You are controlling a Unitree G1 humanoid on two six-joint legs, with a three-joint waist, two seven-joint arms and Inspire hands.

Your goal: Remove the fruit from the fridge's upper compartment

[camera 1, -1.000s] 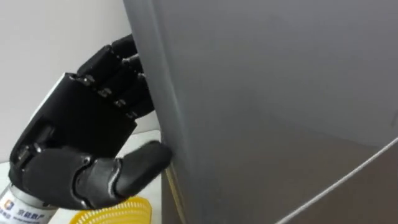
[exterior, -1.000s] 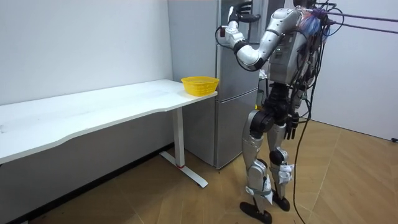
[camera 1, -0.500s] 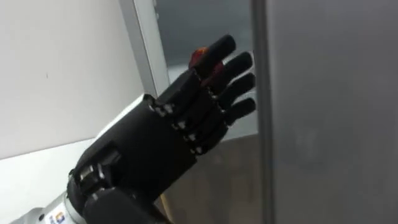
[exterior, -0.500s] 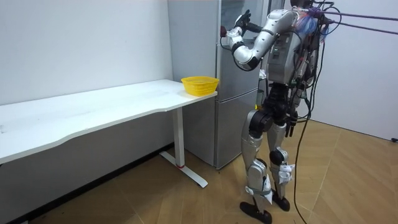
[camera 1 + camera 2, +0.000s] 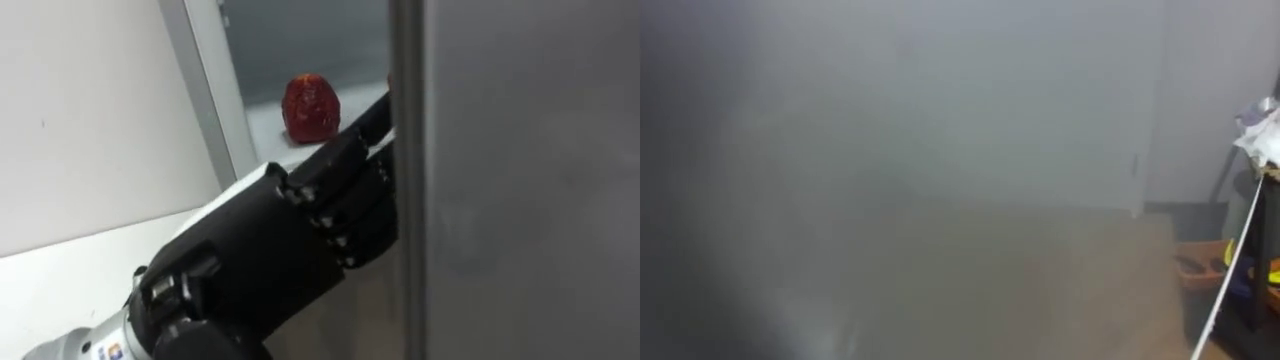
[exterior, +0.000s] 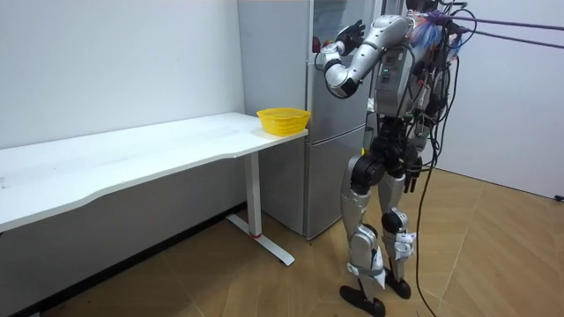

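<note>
Door-opening is judged in hand: the door (image 5: 500,180) is pressed by the left hand (image 5: 270,240), fingers straight, tips hidden behind its edge. The red fruit (image 5: 310,108) lies untouched on the shelf (image 5: 265,140); a reach inside is needed next.

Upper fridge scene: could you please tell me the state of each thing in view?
Upper fridge door, open.
Red fruit, resting on the shelf inside, not held.
Left hand, open, fingertips behind the door's edge.
Lower fridge door, shut.
Yellow basket, upright on the white table, at its end.
</note>
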